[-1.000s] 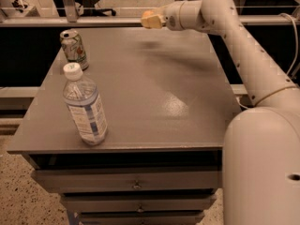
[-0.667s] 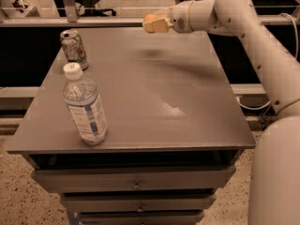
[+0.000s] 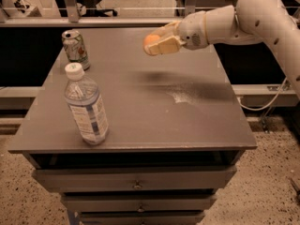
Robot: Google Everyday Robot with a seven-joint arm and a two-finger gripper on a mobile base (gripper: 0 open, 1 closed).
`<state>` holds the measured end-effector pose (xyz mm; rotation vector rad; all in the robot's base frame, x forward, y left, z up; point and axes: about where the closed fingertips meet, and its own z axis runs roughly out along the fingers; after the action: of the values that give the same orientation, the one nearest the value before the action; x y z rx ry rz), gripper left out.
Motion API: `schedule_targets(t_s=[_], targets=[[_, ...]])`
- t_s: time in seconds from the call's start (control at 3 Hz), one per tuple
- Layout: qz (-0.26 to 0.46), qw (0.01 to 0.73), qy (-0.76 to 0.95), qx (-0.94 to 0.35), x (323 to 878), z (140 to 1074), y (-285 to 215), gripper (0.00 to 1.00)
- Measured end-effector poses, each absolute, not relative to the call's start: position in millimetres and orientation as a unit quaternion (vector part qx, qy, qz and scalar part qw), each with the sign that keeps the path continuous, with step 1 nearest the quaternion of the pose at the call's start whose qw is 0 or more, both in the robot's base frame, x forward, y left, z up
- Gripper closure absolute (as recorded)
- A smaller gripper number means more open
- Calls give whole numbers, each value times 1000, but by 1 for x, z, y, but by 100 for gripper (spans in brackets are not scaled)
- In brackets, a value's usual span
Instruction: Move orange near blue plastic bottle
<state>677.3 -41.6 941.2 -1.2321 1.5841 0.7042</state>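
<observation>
Orange (image 3: 150, 39), small, round and smooth-skinned, is clamped between the beige fingers of the end effector (image 3: 154, 45), which is closed around the fruit in the air above the rear of the desk (image 3: 154, 121). The blue plastic bottle (image 3: 86, 104), clear and ribbed with a white screw cap and a white-and-blue label, stands upright near the front left edge, well apart from the fruit. A silver-green soda can (image 3: 76, 48) stands behind it. The desk top is flat, matte grey, with drawers beneath
</observation>
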Motion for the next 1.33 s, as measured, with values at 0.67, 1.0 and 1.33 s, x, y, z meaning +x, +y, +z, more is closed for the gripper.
schedule_targets(t_s=[0.67, 1.0, 1.33], targets=[[299, 483, 643, -513, 674, 942, -37, 100], [321, 479, 627, -525, 646, 944, -34, 100], [350, 469, 611, -533, 607, 937, -33, 100]])
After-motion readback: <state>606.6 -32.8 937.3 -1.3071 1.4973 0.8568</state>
